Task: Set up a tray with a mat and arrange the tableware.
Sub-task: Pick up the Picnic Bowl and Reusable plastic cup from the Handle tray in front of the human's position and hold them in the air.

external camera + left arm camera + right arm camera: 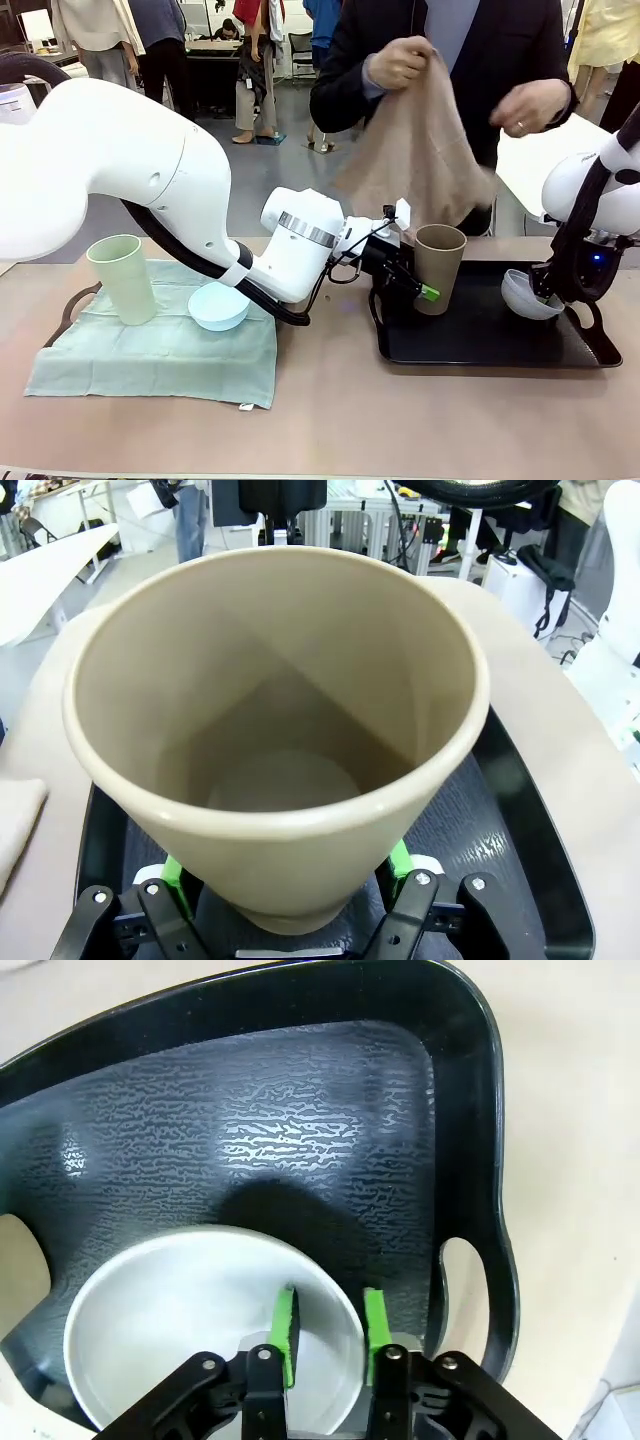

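Two tapered cups, two round bowls. Left claw (290,900) clamps the smooth tan cup (275,730); right claw (328,1332) pinches the white bowl's (180,1330) rim over one pebbled black tray (300,1140).

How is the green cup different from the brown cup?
The green cup is pale green; the brown cup is tan. The green cup stands on a green cloth over a tray, while the brown cup is over the bare black tray. Nothing holds the green cup; the left hand is shut on the brown cup. Both are tall, open-topped and narrower at the bottom.
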Motion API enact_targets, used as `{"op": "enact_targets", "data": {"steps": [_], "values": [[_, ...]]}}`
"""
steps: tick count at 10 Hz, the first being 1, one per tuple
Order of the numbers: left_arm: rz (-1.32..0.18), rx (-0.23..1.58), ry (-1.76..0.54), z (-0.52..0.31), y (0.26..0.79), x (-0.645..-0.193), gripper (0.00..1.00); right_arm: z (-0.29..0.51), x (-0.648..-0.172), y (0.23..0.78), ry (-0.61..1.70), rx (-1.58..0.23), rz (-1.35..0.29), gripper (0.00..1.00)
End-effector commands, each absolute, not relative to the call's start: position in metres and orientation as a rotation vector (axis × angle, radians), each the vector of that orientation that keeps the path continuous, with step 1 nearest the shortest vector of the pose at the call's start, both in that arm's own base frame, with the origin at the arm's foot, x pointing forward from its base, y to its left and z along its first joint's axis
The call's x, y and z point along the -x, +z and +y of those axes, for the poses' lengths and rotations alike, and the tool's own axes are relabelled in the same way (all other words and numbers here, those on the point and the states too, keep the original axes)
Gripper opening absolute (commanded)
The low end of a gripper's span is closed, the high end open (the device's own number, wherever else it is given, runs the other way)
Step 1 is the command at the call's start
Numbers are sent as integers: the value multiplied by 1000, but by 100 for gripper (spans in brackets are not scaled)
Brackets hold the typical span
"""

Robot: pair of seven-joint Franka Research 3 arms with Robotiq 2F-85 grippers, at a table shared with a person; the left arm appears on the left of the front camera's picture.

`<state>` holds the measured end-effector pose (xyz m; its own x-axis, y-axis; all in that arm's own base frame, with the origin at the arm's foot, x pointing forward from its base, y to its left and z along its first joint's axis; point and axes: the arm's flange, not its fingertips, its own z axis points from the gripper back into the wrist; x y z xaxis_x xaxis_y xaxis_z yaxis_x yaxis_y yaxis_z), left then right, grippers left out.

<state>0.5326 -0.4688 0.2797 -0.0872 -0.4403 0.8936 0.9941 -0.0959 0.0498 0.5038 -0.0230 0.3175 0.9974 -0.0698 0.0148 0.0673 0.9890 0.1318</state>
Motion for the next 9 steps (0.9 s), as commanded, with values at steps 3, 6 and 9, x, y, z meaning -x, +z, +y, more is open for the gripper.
{"op": "enact_targets", "data": {"steps": [3,6,9], "values": [[-894,865,-1493,-468,284,-533,0,-21,-508,321,-72,-94,-26,0],[-904,865,-1484,-464,289,-533,22,-17,-511,325,-70,-76,-26,0],[-883,887,-1444,-458,301,-528,28,-16,-508,338,-66,-90,-24,0]]}}
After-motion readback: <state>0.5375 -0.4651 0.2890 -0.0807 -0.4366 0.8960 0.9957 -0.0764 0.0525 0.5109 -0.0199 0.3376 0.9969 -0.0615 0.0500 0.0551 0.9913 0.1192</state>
